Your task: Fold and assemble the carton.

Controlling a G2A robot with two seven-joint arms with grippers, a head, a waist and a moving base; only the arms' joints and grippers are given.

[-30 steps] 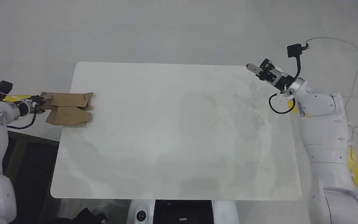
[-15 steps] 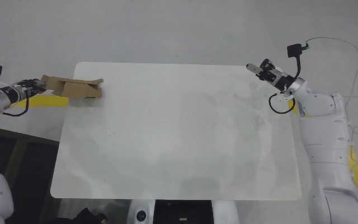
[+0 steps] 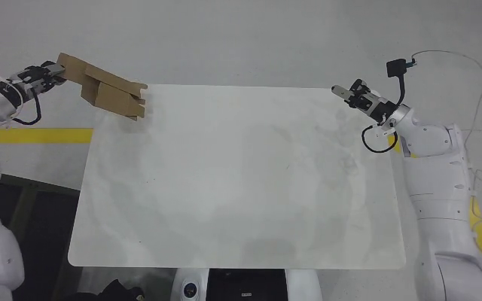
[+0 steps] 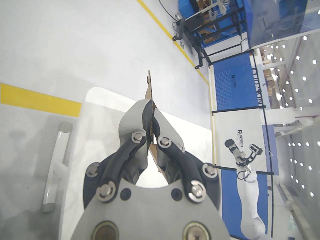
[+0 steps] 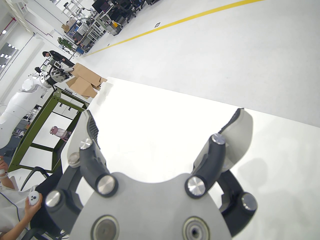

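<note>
A flat brown cardboard carton (image 3: 105, 92) hangs in the air over the table's far left corner, tilted, with flaps at its right end. My left gripper (image 3: 54, 72) is shut on the carton's left edge, out beyond the table. In the left wrist view the carton (image 4: 150, 93) shows edge-on, pinched between the two fingers of the left gripper (image 4: 150, 116). My right gripper (image 3: 339, 92) stands open and empty over the table's far right corner. In the right wrist view the right gripper (image 5: 163, 122) frames bare table, with the carton (image 5: 83, 79) far off.
The white table (image 3: 241, 188) is bare across its middle. Beside its left edge lies a yellow floor line (image 3: 45, 135). A green metal frame (image 5: 47, 116) stands off the table's left side in the right wrist view.
The left arm has lifted the carton from the table's left edge and carried it toward the far left corner. The carton now hangs tilted in the air. The right arm has kept still.
</note>
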